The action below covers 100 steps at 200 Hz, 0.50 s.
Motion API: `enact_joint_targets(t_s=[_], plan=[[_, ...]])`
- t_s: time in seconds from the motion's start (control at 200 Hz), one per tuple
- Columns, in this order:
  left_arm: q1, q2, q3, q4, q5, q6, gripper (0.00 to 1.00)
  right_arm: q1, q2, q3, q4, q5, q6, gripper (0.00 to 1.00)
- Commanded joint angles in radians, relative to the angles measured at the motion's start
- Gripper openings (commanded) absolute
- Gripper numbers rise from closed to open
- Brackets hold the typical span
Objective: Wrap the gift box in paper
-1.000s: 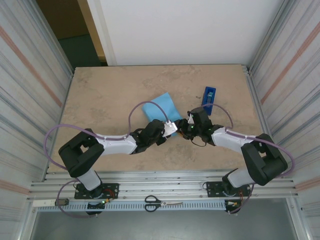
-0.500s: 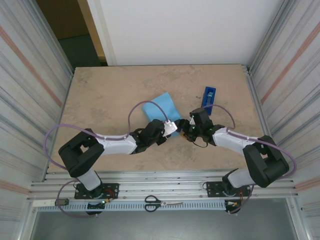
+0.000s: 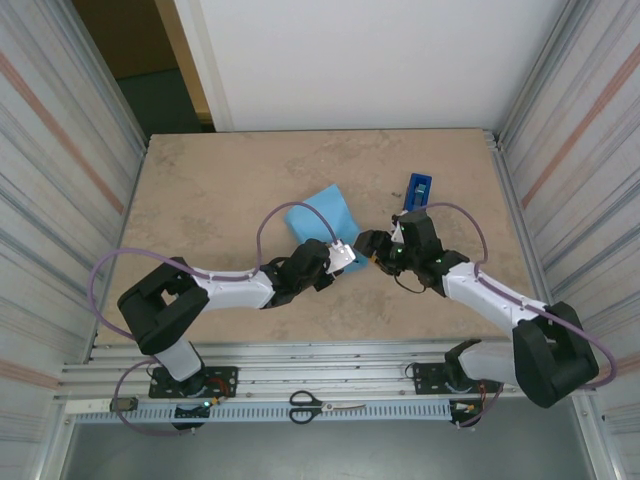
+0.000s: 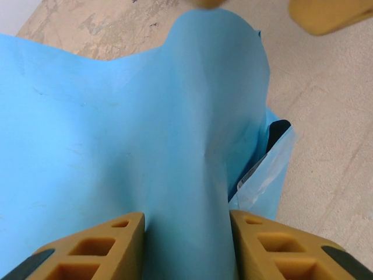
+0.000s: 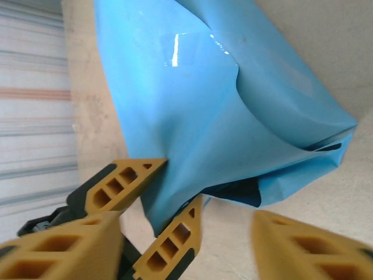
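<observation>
The paper (image 3: 322, 212), sky-blue face out, is tented over the middle of the table, and the gift box is hidden under it. My left gripper (image 3: 345, 258) is shut on a bunched fold of the paper (image 4: 145, 116) at its near right corner. In the left wrist view that gripper (image 4: 186, 219) shows paper filling the gap between its jaws. The navy inner face (image 5: 239, 189) shows under the lifted edge of the paper (image 5: 204, 87). My right gripper (image 3: 372, 246) stands just right of that corner. Its jaws are open and wide apart (image 5: 185, 220), holding nothing.
A dark-blue tape dispenser (image 3: 418, 192) stands at the back right, just behind the right arm. Scissors (image 3: 318, 405) lie on the front rail below the table (image 3: 220, 190). Corrugated metal walls close in both sides.
The right arm has swung its elbow out to the right, and its gripper has drawn slightly back from the paper's corner. The paper looks unchanged. The left gripper keeps its hold.
</observation>
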Motion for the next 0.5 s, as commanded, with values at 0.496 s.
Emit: enact_joint_targets(t_s=[0.496], plan=[[-0.008, 0.074, -0.051, -0.225, 0.052, -0.020, 0.39, 0.080, 0.176, -0.005, 0.114, -0.050, 0.079, 0.00]])
